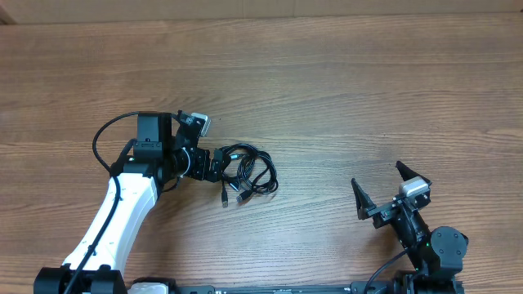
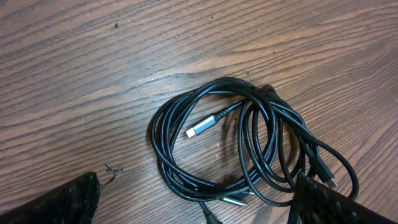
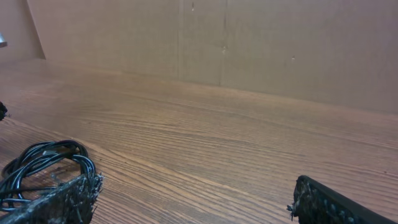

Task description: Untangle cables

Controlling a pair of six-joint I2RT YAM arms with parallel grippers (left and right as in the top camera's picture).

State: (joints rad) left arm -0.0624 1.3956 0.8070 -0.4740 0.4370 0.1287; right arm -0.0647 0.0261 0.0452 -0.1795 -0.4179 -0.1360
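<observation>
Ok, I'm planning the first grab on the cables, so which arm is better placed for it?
Left. On the left arm the jaws stand open right at the edge of the cables, which lie in the middle and lower right of its wrist view. The right arm has open jaws too, but well away from them.

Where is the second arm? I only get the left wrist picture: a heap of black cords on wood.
Observer: Overhead, the right gripper sits far to the right of the cables, near the table edge where the arms are mounted, jaws open and holding nothing.
Operator: And where does my arm stand?
Observer: The left gripper is at the bundle's left side, open, its white arm reaching in from the lower left.
Operator: Can the other camera see the cords?
Observer: Yes, the right wrist view catches them low in its left corner, behind one of its fingers.
</observation>
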